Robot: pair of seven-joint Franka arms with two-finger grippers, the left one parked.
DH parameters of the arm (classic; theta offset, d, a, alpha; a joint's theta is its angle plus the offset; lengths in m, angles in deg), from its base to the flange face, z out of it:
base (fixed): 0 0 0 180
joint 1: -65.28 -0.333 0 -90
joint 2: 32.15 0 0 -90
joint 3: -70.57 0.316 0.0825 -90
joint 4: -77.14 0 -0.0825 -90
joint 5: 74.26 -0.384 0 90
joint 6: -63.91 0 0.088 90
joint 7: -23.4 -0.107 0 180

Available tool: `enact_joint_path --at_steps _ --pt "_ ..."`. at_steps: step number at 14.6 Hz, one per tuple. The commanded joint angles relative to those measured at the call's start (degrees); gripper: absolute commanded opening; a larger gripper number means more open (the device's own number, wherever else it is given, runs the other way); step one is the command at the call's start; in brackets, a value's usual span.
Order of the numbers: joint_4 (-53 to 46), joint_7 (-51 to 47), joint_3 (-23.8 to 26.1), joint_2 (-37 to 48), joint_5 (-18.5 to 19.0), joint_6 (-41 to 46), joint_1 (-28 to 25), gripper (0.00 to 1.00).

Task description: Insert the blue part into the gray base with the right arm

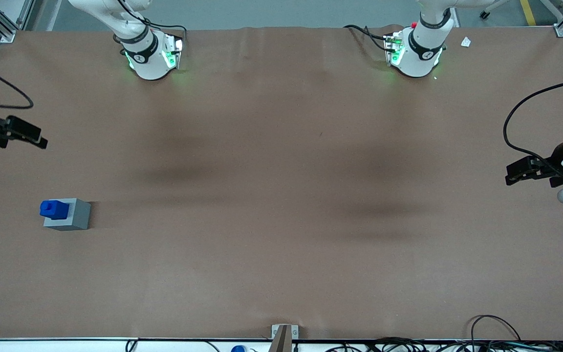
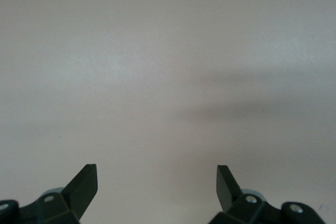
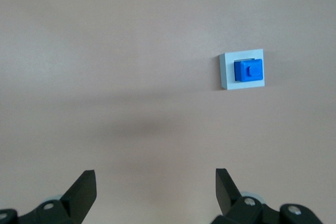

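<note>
The gray base (image 1: 77, 218) rests on the brown table toward the working arm's end. The blue part (image 1: 54, 209) sits in the base's top face and sticks up out of it. In the right wrist view, the blue part (image 3: 249, 70) fills the middle of the gray base (image 3: 226, 72), with its small stub facing up. My right gripper (image 1: 37, 138) hovers above the table, farther from the front camera than the base and well apart from it. The gripper (image 3: 156, 182) is open, and only bare table shows between its fingers.
The two arm bases (image 1: 152, 56) (image 1: 416, 54) stand along the table edge farthest from the front camera. A metal bracket (image 1: 284, 335) and loose cables (image 1: 496, 337) lie along the nearest edge. A small white scrap (image 1: 465, 42) lies near the parked arm's base.
</note>
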Motion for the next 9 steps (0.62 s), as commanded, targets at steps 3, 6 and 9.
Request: enact_joint_path --at_steps 3,6,9 --pt "7.6 -0.5 0.2 7.7 0.6 -0.7 -1.6 1.0" --pt "6.9 -0.4 0.2 7.9 0.6 1.4 -1.6 1.0" --pt "6.0 -0.3 0.1 7.7 0.7 1.7 -1.3 1.0"
